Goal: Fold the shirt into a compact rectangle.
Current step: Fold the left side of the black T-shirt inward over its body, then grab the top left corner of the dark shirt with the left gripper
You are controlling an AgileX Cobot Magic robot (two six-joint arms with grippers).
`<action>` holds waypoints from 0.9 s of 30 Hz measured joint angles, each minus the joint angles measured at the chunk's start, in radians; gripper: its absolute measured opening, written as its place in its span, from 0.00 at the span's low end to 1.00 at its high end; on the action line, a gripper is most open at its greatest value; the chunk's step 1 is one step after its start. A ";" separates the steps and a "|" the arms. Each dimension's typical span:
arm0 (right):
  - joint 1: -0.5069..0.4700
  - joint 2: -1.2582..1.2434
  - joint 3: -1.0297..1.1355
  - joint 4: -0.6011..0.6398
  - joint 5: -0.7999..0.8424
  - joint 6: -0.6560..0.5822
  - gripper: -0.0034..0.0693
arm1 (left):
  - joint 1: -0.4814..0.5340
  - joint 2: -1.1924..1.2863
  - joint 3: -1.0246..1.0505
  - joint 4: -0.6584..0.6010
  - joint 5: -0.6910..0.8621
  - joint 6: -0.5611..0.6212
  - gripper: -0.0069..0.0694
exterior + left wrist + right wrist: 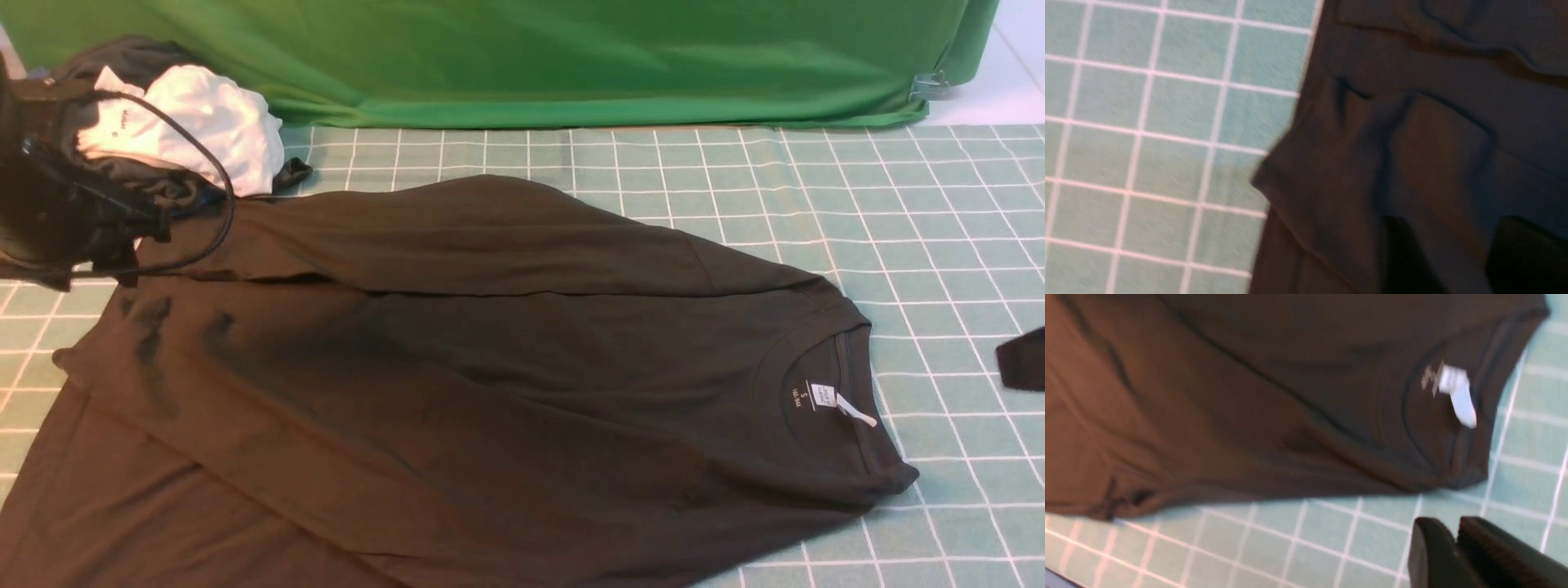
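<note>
The shirt (490, 367) lies spread over the checked mat, dark brown-black. Its collar and white neck label (853, 411) point to the right, and one side is folded over along the far edge. My left arm (57, 212) hangs over the shirt's far left end. In the left wrist view the left gripper (1453, 222) is open, its dark fingers (1404, 257) apart just above the rumpled shirt (1433, 122). My right gripper (1020, 359) is off the cloth, right of the collar. In the right wrist view the right gripper (1455, 524) is shut and empty over bare mat, near the shirt (1229, 396) and the label (1457, 396).
A small white shirt (204, 114) and a dark grey garment (131, 57) are bunched at the back left, touching the shirt's far corner. A green cloth (571, 57) hangs behind the teal grid mat (939, 204). A black cable (224, 196) loops from my left arm.
</note>
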 joint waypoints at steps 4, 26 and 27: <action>0.004 0.101 0.000 -0.068 -0.009 0.025 0.29 | 0.000 -0.075 0.014 -0.171 0.050 0.103 0.15; 0.067 0.731 -0.229 -0.223 -0.264 0.140 0.81 | -0.178 -0.727 0.540 -0.328 0.036 0.202 0.09; 0.069 0.740 -0.229 -0.225 -0.266 0.140 0.81 | -0.178 -0.728 0.541 -0.325 0.038 0.202 0.09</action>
